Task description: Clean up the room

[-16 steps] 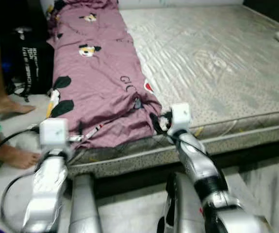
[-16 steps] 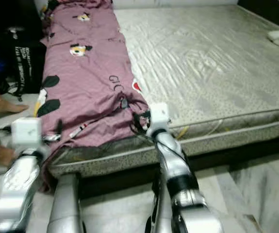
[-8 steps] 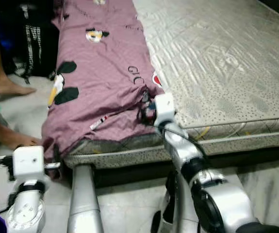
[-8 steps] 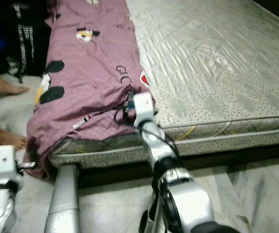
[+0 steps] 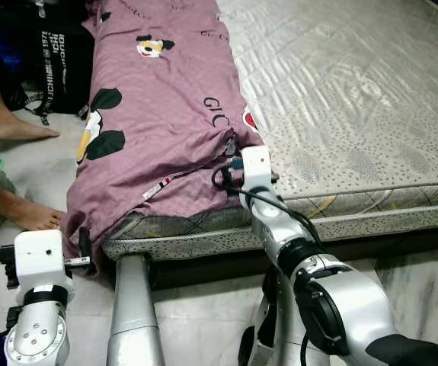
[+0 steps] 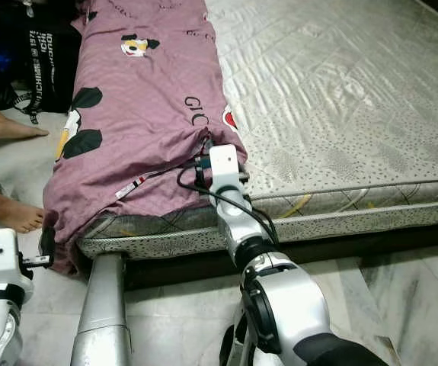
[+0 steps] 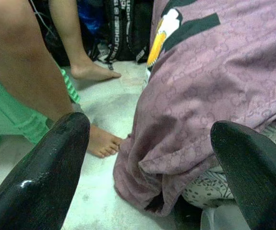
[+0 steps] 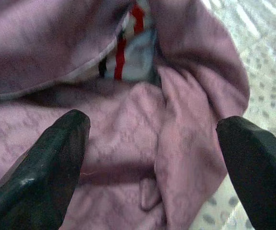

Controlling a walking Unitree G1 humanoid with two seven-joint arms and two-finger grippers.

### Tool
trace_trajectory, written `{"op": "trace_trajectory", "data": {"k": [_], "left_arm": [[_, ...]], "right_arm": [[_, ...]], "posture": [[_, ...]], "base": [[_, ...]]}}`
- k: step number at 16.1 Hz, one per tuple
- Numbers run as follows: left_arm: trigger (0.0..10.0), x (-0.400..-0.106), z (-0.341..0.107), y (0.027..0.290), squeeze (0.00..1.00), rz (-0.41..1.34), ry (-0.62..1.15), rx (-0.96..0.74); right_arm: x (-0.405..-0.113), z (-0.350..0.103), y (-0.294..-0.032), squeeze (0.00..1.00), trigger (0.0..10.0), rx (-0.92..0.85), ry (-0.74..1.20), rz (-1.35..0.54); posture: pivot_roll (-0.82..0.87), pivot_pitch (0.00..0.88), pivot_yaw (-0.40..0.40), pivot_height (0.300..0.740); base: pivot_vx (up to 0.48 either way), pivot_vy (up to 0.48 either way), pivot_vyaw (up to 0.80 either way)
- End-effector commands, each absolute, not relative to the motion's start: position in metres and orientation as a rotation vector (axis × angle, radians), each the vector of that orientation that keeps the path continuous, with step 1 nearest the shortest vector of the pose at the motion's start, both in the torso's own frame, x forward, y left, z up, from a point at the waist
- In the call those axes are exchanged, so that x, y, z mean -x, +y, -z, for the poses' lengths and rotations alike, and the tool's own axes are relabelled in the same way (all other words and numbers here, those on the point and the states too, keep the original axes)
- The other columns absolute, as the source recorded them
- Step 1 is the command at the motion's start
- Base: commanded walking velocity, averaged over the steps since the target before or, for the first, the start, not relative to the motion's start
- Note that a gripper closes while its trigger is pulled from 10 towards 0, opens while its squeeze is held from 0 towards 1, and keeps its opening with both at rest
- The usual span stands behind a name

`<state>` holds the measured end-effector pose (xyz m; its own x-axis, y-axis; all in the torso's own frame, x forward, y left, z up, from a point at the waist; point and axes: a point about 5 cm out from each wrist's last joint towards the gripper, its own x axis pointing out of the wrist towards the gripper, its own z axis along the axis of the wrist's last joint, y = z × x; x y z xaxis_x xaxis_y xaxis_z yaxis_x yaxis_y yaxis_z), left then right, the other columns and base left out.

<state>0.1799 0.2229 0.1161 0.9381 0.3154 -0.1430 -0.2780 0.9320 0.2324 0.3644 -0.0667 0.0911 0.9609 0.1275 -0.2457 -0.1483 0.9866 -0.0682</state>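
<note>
A mauve blanket (image 5: 165,114) with cartoon prints covers the left strip of the bare mattress (image 5: 356,99) and hangs over its near left corner. My right gripper (image 5: 230,164) is at a bunched fold of the blanket by the bed's near edge. In the right wrist view its fingers (image 8: 46,158) stand open with the wrinkled fabric (image 8: 142,120) and a red-striped tag between them. My left gripper (image 5: 83,252) is low beside the bed, open, facing the blanket's hanging corner (image 7: 176,158); its fingers (image 7: 51,172) hold nothing.
A person's bare legs and feet (image 5: 28,217) stand on the floor to the left, close to my left gripper. A black bag (image 5: 51,69) leans beside the bed at the back left. Pale tiled floor (image 5: 196,320) lies before the bed.
The camera has tilted down and nearer the bed. My left arm has dropped from the bed's edge to beside the hanging corner. My right gripper stays at the fold.
</note>
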Motion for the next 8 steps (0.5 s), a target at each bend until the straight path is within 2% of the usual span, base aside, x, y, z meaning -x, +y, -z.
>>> {"op": "trace_trajectory", "data": {"k": [1,4,6,7,8], "left_arm": [[10.0,-0.176,-0.117,0.221,0.00,-0.290,0.192,-0.213],[10.0,-0.171,-0.115,0.214,0.00,-0.268,0.218,-0.205],[10.0,-0.170,-0.117,0.210,0.00,-0.255,0.225,-0.198],[10.0,-0.169,-0.118,0.208,0.00,-0.249,0.228,-0.195],[10.0,-0.166,-0.118,0.206,0.00,-0.239,0.235,-0.191]], "right_arm": [[-0.364,-0.088,-0.069,0.00,10.0,0.081,0.265,-0.120],[-0.364,-0.088,-0.070,0.00,10.0,0.066,0.271,-0.099],[-0.364,-0.089,-0.071,0.00,4.5,0.058,0.269,-0.083],[-0.364,-0.089,-0.070,0.00,0.0,0.042,0.265,-0.082],[-0.364,-0.089,-0.069,0.00,0.0,0.039,0.264,-0.079]], "posture": [[0.43,0.140,-0.080,0.490],[0.43,0.176,-0.067,0.490],[0.43,0.195,-0.061,0.490],[0.43,0.203,-0.059,0.490],[0.42,0.223,-0.055,0.490]], "base": [[0.000,0.000,0.00],[0.000,0.000,0.00],[0.000,0.000,0.00],[0.000,0.000,0.00],[0.000,0.000,0.00]]}}
